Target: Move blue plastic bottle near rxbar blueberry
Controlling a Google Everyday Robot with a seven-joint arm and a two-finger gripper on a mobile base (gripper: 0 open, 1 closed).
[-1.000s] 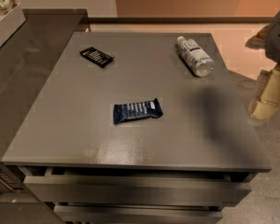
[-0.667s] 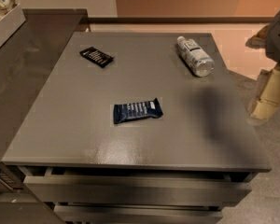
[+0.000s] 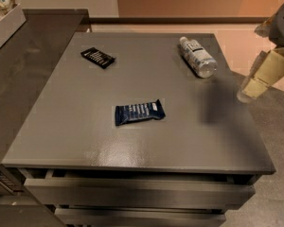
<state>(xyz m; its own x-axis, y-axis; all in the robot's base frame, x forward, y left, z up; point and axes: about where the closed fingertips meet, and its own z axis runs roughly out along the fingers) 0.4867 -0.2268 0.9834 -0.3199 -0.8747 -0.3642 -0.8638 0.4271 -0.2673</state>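
The clear plastic bottle (image 3: 197, 56) with a white cap and white label lies on its side at the far right of the grey tabletop (image 3: 85, 126). The rxbar blueberry (image 3: 139, 112), a dark navy wrapper with white lettering, lies flat near the table's middle, well apart from the bottle. My gripper (image 3: 253, 90) hangs at the right edge of the view, beyond the table's right edge, to the right of and nearer than the bottle, and holds nothing that I can see.
A smaller black wrapper with white markings (image 3: 98, 57) lies at the far left of the tabletop. A darker counter (image 3: 23, 70) adjoins the table on the left, with a white bin (image 3: 4, 18) at its far corner. Drawers (image 3: 132, 193) sit below the front edge.
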